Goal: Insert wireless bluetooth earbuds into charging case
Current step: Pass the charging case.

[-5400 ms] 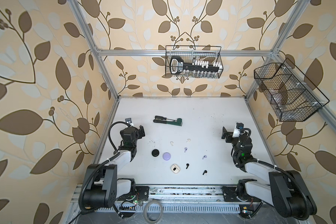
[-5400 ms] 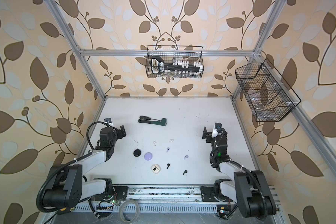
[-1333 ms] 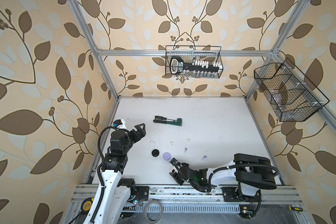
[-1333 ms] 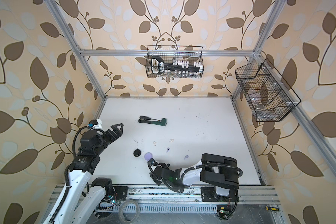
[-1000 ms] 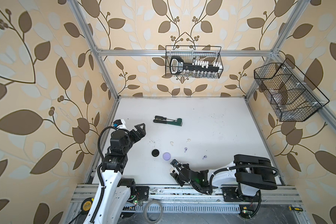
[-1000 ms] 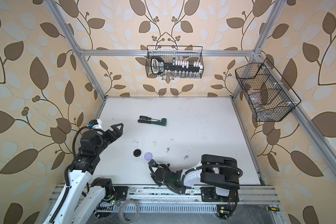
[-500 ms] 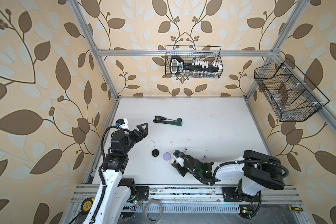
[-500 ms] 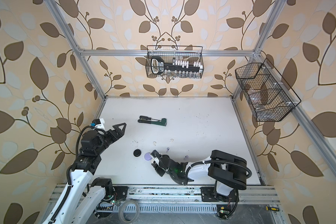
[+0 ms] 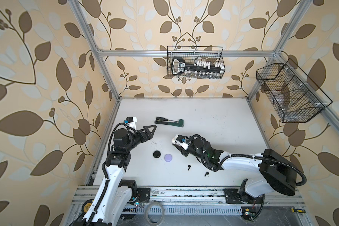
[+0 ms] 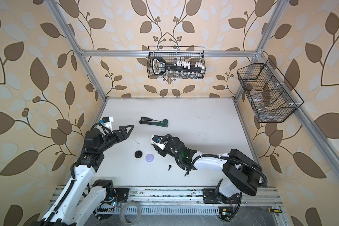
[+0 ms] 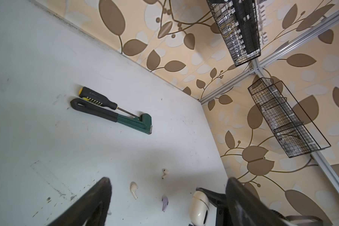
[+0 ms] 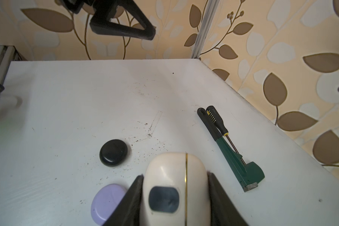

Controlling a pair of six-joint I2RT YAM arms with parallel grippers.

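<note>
While clamping the cream case [image 12: 173, 195], the right hand [image 12: 175, 175] moves.

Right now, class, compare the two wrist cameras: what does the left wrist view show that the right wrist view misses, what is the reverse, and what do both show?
Only the left wrist view: two white earbuds and one lilac earbud lying on the table, plus two wire baskets.
Only the right wrist view: the black case and lilac case, both closed.
Both: the green pipe wrench, the screwdriver beside it, and the cream charging case clamped in the right gripper.
</note>
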